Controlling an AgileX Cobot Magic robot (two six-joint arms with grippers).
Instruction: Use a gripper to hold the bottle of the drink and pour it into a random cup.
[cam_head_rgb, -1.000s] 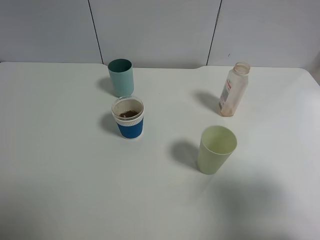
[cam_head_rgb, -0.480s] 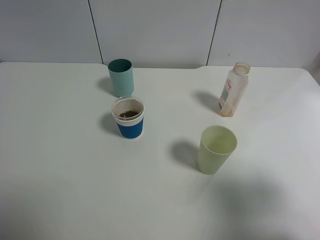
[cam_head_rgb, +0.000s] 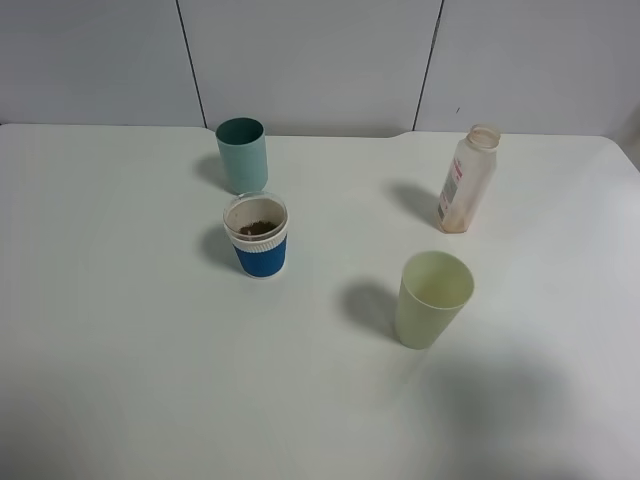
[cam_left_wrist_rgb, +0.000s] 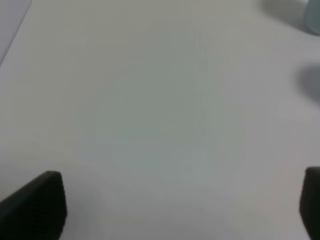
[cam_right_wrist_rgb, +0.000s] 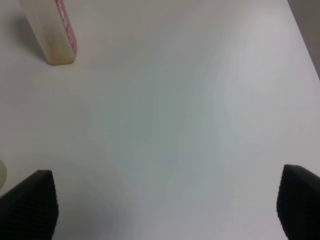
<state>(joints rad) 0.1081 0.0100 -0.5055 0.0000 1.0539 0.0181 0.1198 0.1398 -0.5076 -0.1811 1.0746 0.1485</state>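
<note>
Teal cup (cam_head_rgb: 242, 154) stands behind the blue-sleeved cup (cam_head_rgb: 257, 235), which holds brown drink (cam_head_rgb: 259, 228); yellow-green cup (cam_head_rgb: 432, 298) sits nearer me. Bottle (cam_head_rgb: 467, 178) upright at far right, ahead of my right gripper (cam_right_wrist_rgb: 165, 210), clear of its wide-open jaws. Left gripper (cam_left_wrist_rgb: 182, 207) open over bare table (cam_head_rgb: 130, 350). Nothing shifted since earlier frames.

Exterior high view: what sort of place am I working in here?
Likely a lab or test bench, not a kitchen: a bare white table, plain grey wall panels behind, and only staged props, three cups and a bottle.
</note>
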